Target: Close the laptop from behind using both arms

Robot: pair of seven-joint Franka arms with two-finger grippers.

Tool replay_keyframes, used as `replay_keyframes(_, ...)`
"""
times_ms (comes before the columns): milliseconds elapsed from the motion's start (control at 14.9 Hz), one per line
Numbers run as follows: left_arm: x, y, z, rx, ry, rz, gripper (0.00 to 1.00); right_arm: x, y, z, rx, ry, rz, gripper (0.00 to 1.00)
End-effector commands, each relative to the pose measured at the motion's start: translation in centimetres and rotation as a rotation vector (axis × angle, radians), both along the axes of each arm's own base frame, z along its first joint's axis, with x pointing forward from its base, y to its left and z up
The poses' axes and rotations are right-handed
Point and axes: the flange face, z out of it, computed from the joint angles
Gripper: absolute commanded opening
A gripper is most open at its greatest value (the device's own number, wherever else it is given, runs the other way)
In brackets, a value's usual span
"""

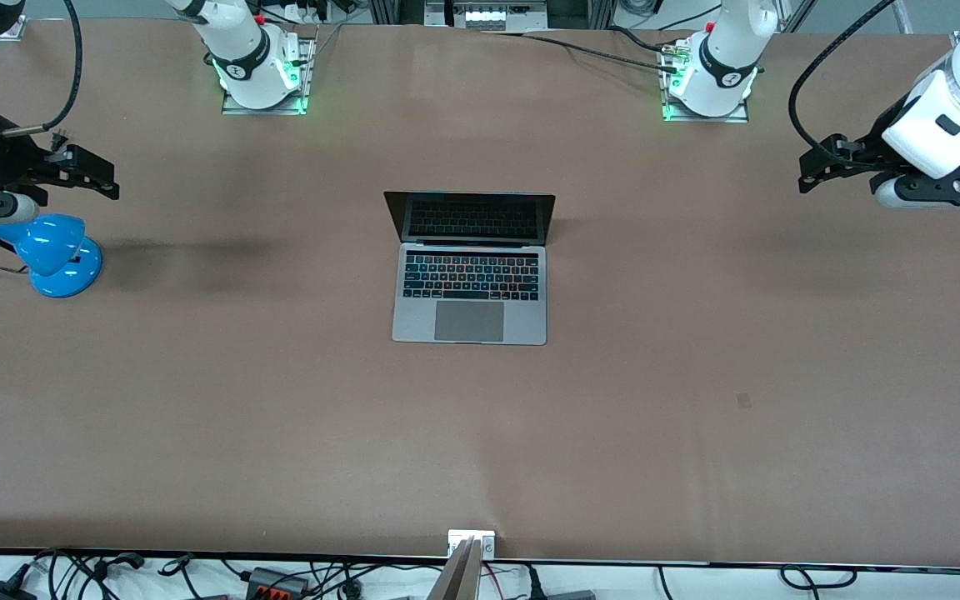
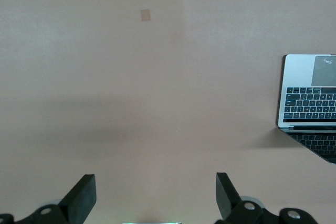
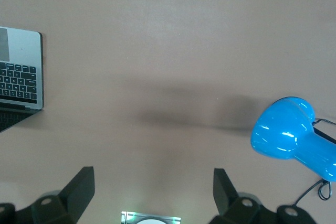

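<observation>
The laptop lies open in the middle of the table, dark screen upright, keyboard and trackpad toward the front camera. It also shows at the edge of both wrist views, as the laptop and the laptop. My left gripper hangs in the air over bare table at the left arm's end, open and empty, as the left gripper shows. My right gripper hovers open and empty over the right arm's end, above the lamp, as the right gripper shows. Both are well clear of the laptop.
A blue desk lamp stands on the brown table under the right gripper, seen too as the lamp. The arm bases are bolted along the edge farthest from the front camera. A small dark patch marks the tabletop.
</observation>
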Motion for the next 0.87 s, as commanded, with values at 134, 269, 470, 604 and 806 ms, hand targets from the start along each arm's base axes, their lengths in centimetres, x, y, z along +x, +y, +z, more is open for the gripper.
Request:
replay_keyframes(134, 0.5, 0.8, 0.5, 0.006, -0.014, -0.004, 1.0, -0.1, 0.1, 0.2, 0.005, -0.011, 0.013, 1.0)
replay_keyframes(269, 0.5, 0.9, 0.5, 0.006, -0.014, -0.002, 1.0, -0.1, 0.1, 0.1, 0.004, -0.008, 0.013, 1.0)
replay_keyframes(470, 0.5, 0.9, 0.4, 0.004, -0.012, 0.0, 1.0, 0.1, 0.5, -0.1, 0.005, 0.0, 0.012, 1.0)
replay_keyframes(604, 0.8, 0.4, -0.2, 0.006, 0.003, -0.008, 1.0, 0.3, 0.3, -0.2, 0.005, -0.005, 0.005, 1.0)
replay_keyframes(806, 0.7, 0.1, 0.0, -0.004, 0.014, -0.031, 0.5, 0.9, 0.5, -0.4, 0.006, -0.003, 0.018, 1.0)
